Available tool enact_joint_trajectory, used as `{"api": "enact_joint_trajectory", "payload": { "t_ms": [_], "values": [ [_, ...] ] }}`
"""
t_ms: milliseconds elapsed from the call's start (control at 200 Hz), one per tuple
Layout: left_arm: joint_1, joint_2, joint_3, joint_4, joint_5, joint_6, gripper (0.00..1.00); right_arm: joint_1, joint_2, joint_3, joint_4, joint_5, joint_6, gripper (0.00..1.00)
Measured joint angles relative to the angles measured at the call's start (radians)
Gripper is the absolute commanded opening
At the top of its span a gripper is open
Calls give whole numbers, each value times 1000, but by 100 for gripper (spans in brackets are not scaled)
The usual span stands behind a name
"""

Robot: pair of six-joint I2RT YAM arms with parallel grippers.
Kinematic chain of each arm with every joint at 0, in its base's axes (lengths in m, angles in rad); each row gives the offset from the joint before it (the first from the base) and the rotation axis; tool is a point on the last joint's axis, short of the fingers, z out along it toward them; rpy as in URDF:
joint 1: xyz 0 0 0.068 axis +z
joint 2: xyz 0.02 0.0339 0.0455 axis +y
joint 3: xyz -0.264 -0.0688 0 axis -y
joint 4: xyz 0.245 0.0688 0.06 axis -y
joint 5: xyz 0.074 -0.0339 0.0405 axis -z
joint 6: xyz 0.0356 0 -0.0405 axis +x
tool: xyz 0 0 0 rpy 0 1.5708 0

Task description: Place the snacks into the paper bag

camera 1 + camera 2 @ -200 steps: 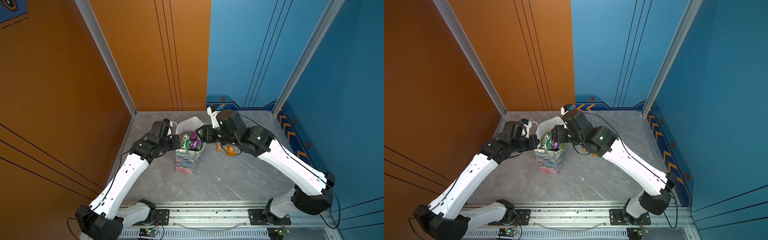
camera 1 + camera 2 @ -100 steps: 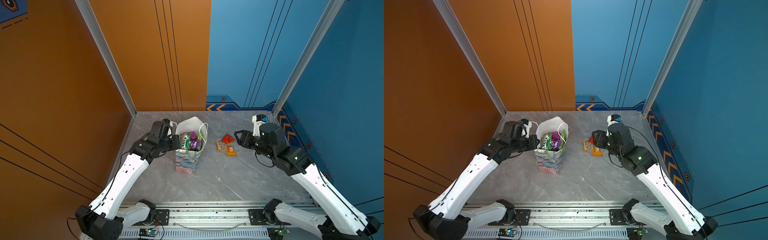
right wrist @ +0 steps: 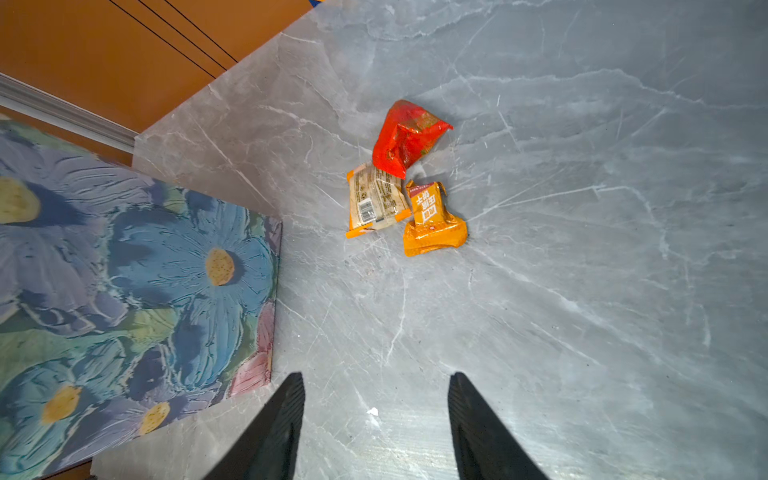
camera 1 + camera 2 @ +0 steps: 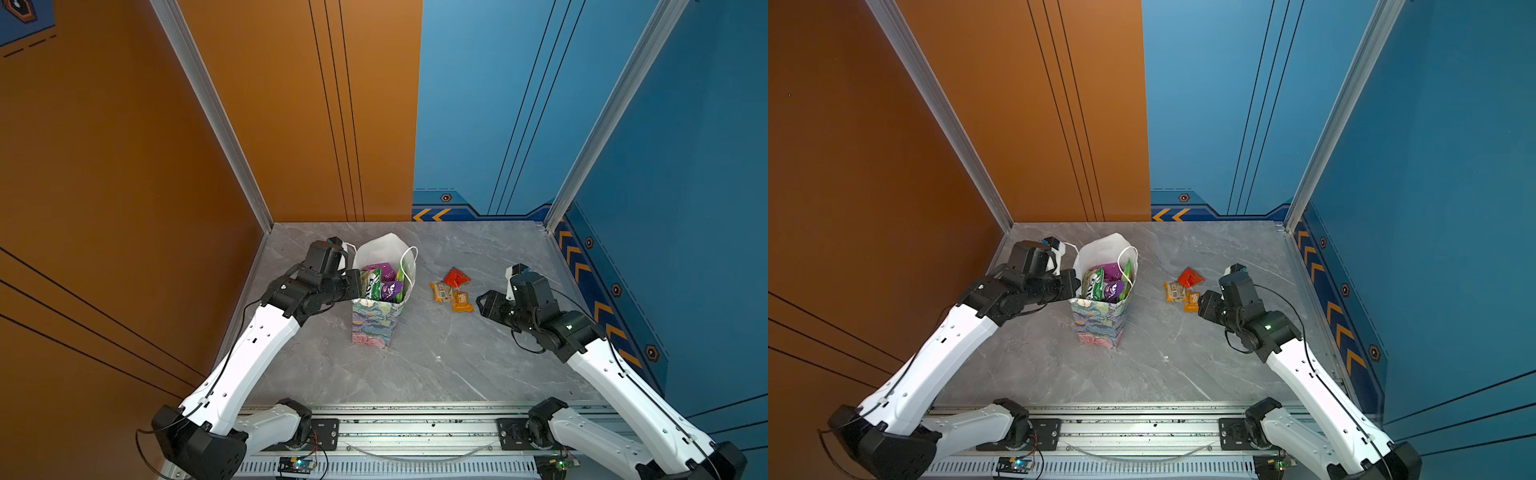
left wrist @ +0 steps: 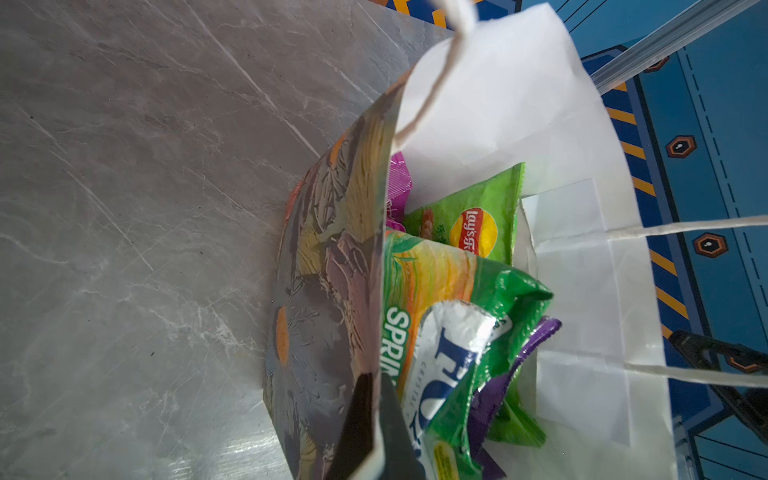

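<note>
Right wrist view: three small crinkly plastic snacks, red packet (image 3: 409, 137), beige-and-orange packet (image 3: 376, 199) & orange packet (image 3: 432, 224), lie touching on the grey marble tabletop (image 3: 582, 291), near and ahead of the right end effector (image 3: 376, 376), jaws apart, empty. Prob. light, soft, slippery; a crimped end seam looks the best pinch pt. Left end effector (image 5: 376, 419), clamped on the rim of the upright floral paper bag (image 5: 324, 270), steadies it; green crisp packet (image 5: 469, 224) & others sit inside.
</note>
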Motion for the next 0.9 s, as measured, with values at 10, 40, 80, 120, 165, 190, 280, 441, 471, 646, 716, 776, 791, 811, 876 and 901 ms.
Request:
{"api": "enact_joint_trajectory", "payload": {
  "t_ms": [10, 40, 80, 120, 165, 190, 280, 441, 471, 646, 716, 776, 791, 811, 876, 901],
  "values": [
    [0, 0, 0, 0, -2, 0, 1, -2, 1, -2, 0, -1, 0, 59],
    [0, 0, -2, 0, -6, 5, 1, -11, 7, -11, 3, -6, 0, 60],
    [0, -2, -4, 0, -14, 9, 1, -21, 18, -17, 8, -11, -1, 60],
    [0, -7, -10, 2, -21, 14, 1, -31, 34, -21, 14, -19, -2, 61],
    [0, -15, -18, 5, -25, 18, 1, -41, 52, -23, 22, -24, -3, 61],
    [0, -21, -22, 5, -28, 22, 1, -45, 63, -25, 27, -26, -4, 62],
    [0, -42, -35, 4, -32, 34, 2, -53, 101, -32, 49, -30, -5, 62],
    [2, -53, -42, 3, -35, 42, 2, -53, 193, -34, 91, -33, -12, 62],
    [2, -53, -43, 3, -35, 42, 2, -53, 213, -33, 97, -33, -13, 62],
    [13, -53, -45, 4, -35, 42, 1, -59, 341, 13, 105, -32, -38, 62],
    [19, -53, -45, 4, -34, 42, 1, -62, 392, 48, 108, -31, -46, 62],
    [26, -53, -46, 3, -31, 42, 1, -63, 435, 82, 114, -30, -53, 62],
    [28, -53, -46, 3, -31, 42, 1, -63, 446, 89, 116, -30, -56, 62],
    [30, -53, -46, 3, -29, 42, 1, -63, 456, 100, 116, -30, -58, 62],
    [37, -53, -47, 3, -25, 41, 1, -63, 500, 137, 120, -29, -66, 62],
    [40, -53, -47, 3, -24, 41, 1, -63, 515, 150, 121, -29, -69, 62]
  ]
}}
